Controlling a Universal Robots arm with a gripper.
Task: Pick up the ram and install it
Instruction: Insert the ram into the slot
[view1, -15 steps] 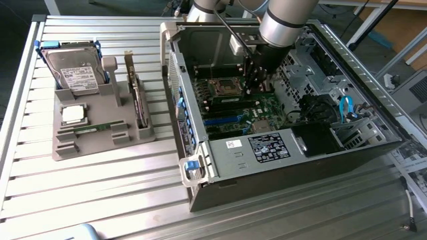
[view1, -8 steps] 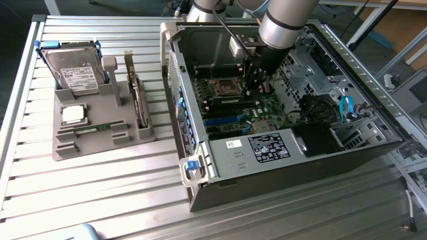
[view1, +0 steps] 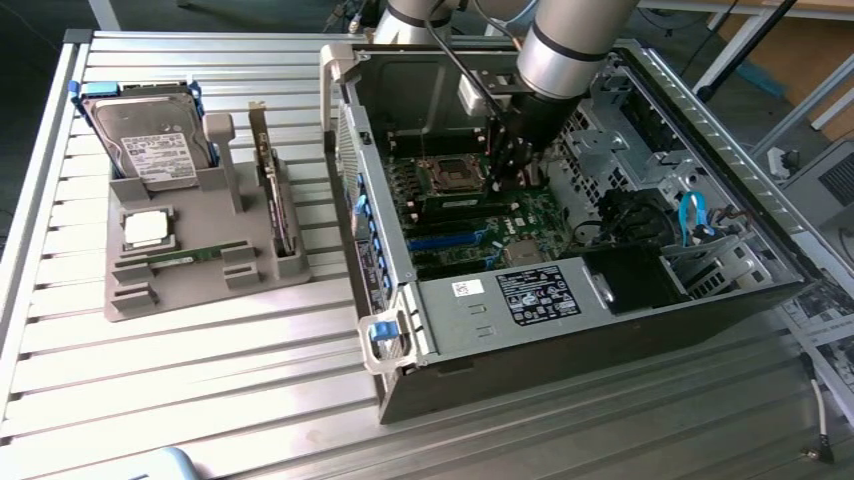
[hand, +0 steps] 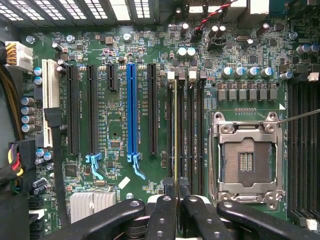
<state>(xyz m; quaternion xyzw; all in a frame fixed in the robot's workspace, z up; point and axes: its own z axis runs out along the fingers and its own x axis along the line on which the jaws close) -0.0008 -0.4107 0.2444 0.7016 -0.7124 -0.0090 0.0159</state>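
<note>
The tool is clenched on the ram, seen edge-on as a thin pale line running along a black slot; whether it is seated I cannot tell. The socket lies just beside, with the blue slot farther off. In the exterior view the tool reaches into the open case on the desk, well apart from the grey holder and the drive in it

My exterior view looks down from high over the worktop and computer case. My wrist view, past the end effector, faces the motherboard closely; both share the processor socket.
</note>
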